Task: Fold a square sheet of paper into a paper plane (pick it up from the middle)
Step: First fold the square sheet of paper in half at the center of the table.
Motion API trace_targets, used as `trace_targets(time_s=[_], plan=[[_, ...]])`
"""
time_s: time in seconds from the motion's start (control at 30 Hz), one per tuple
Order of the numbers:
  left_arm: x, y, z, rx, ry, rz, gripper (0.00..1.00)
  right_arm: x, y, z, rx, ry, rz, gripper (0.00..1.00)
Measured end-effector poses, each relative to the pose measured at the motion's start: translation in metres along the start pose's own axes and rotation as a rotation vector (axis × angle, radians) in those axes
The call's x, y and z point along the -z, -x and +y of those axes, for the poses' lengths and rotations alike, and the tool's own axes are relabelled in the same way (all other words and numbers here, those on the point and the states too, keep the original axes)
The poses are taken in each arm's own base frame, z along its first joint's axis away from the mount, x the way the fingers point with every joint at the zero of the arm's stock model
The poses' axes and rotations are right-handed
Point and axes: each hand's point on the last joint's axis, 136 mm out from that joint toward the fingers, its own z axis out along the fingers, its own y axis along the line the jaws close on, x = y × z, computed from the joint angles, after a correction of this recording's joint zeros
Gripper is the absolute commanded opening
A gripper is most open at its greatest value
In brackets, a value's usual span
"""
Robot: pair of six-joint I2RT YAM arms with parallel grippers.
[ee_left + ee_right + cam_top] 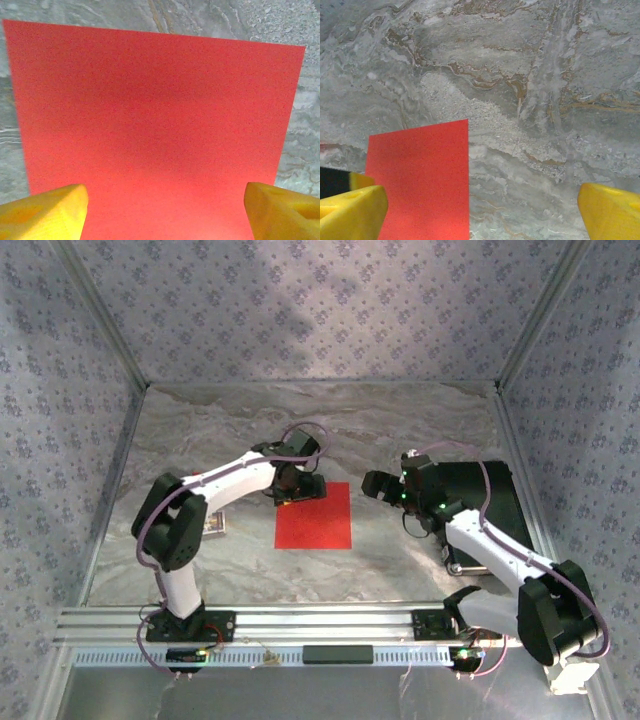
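Paper first: the square sheet of paper (pixel 313 516) lies flat mid marbled table (pixel 420 430); the left gripper (pixel 165 210) hangs spread wide over its edge, the right gripper (pixel 482 212) gapes alongside; best descend squarely, pinching the middle gently

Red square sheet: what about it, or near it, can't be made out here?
- Top view: left gripper covers the far-left corner of the square sheet of paper; contact unclear.
- Left wrist view: sheet's near edge cut off by the frame bottom.
- Right wrist view: right gripper finger hides the sheet's lower-left part.
- Top view: small card, print too small to read.
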Motion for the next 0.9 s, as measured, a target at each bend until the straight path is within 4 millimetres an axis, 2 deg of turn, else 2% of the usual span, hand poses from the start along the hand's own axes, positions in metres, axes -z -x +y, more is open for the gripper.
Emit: trace_targets(time_s=[0.2,0.3,0.7,0.9], plan=[[-0.02,-0.025,-0.011,-0.004,0.068,0.057,0.84,-0.002,-0.006,-0.006,-0.031,0.027,0.024,0.99],[-0.024,-0.031,-0.013,-0.015,0.093,0.075,0.85,-0.001,-0.007,-0.011,-0.048,0.035,0.037,0.99],[-0.024,-0.023,-0.012,-0.019,0.145,0.068,0.86,0.002,-0.007,-0.009,-0.078,0.09,0.07,0.99],[-0.035,-0.018,-0.016,-0.035,0.164,0.084,0.93,0.002,-0.01,-0.009,-0.087,0.1,0.094,0.99]])
